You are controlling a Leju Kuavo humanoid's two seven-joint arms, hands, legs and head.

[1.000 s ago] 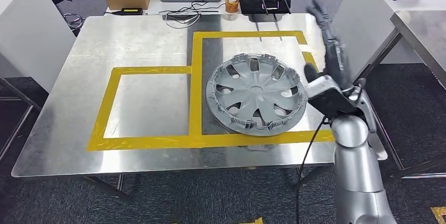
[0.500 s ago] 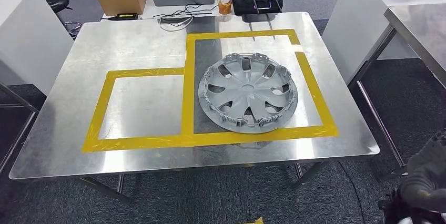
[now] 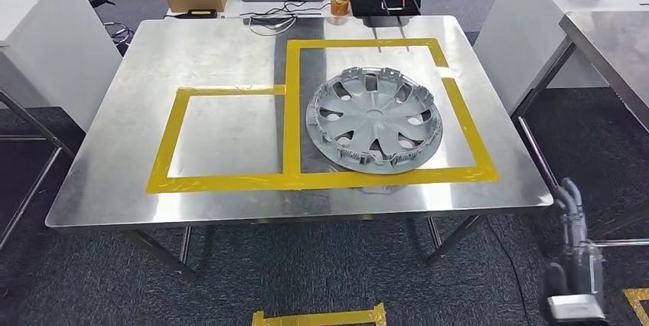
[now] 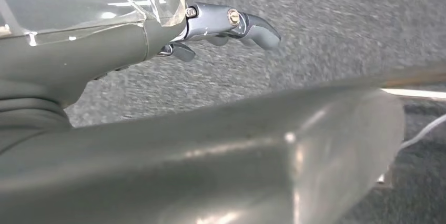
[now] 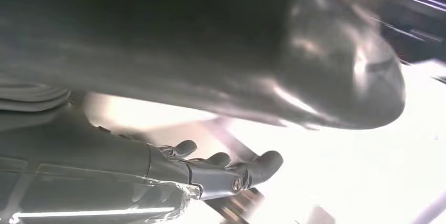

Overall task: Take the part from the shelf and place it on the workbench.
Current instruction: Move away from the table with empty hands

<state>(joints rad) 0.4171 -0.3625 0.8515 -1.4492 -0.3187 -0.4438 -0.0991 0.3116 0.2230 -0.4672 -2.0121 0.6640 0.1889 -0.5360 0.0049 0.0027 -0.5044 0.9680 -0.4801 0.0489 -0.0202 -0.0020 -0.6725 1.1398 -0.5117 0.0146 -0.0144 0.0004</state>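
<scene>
The right hand (image 3: pixel 575 253) is hanging low beside the surface (image 3: pixel 229 43), its fingers (image 5: pixel 247 169) lying loosely apart and holding nothing. The left hand (image 4: pixel 158 34) is hanging over the floor, fingers (image 4: pixel 252 24) slightly curled and carrying nothing. The hubcap (image 3: pixel 374 118) is lying flat on the surface, inside the larger yellow tape frame (image 3: pixel 292 104). Judging by this, the placing step is looking finished; the next move is calling only for keeping both arms away from the hubcap.
</scene>
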